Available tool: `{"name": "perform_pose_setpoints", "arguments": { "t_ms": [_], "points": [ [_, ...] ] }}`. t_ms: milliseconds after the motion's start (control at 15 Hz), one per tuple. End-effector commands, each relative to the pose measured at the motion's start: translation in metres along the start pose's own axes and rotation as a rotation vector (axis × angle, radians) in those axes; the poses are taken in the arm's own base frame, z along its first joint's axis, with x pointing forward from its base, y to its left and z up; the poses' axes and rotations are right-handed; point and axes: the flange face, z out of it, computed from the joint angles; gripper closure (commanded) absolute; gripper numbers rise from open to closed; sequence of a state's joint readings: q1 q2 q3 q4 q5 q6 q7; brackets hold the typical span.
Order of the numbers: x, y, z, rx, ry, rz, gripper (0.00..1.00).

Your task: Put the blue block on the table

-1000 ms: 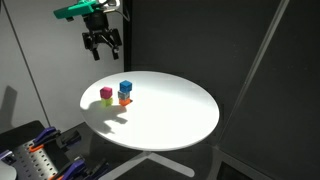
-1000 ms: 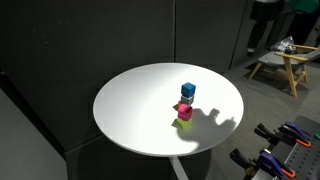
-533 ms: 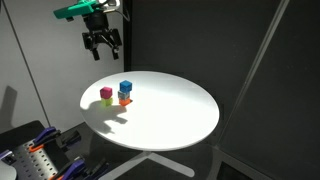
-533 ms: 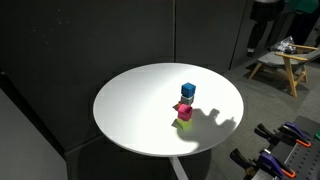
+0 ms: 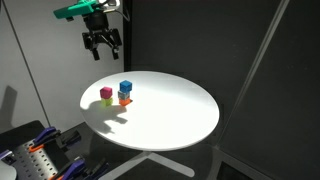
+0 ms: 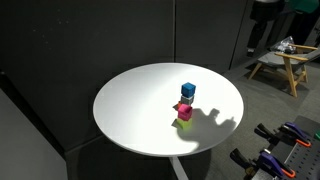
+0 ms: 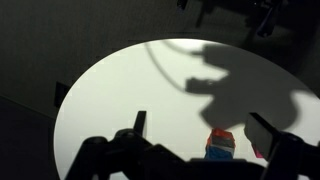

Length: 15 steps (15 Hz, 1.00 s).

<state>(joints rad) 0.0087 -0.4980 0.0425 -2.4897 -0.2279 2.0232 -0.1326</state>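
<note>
The blue block (image 5: 125, 87) sits on top of a gray block (image 5: 125, 99) on the round white table (image 5: 170, 115). It also shows in an exterior view (image 6: 188, 90) and in the wrist view (image 7: 220, 147), at the bottom edge. A magenta block (image 5: 106, 94) rests on a yellow-green block beside that stack. My gripper (image 5: 101, 47) hangs high above the table, well apart from the blocks. It is open and empty, and its dark fingers frame the wrist view (image 7: 200, 130).
A dark curtain stands behind the table. A rack with tools (image 5: 40, 155) stands below the table's edge. A wooden chair (image 6: 282, 65) stands off to the side. The arm's shadow falls across the tabletop (image 7: 230, 75).
</note>
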Motion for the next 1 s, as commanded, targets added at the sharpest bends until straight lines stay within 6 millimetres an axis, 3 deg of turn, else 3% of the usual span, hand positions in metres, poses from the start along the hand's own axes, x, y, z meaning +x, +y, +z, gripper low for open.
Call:
{"name": "perform_pose_setpoints", "arguments": {
  "t_ms": [0,400,933],
  "points": [
    [0.000,0.000,-0.001,0.000,-0.001,0.000,0.00],
    [0.011,-0.011,-0.004,0.059,0.044,-0.014,0.00],
    [0.050,-0.040,0.003,0.190,0.163,0.016,0.00]
  ]
}}
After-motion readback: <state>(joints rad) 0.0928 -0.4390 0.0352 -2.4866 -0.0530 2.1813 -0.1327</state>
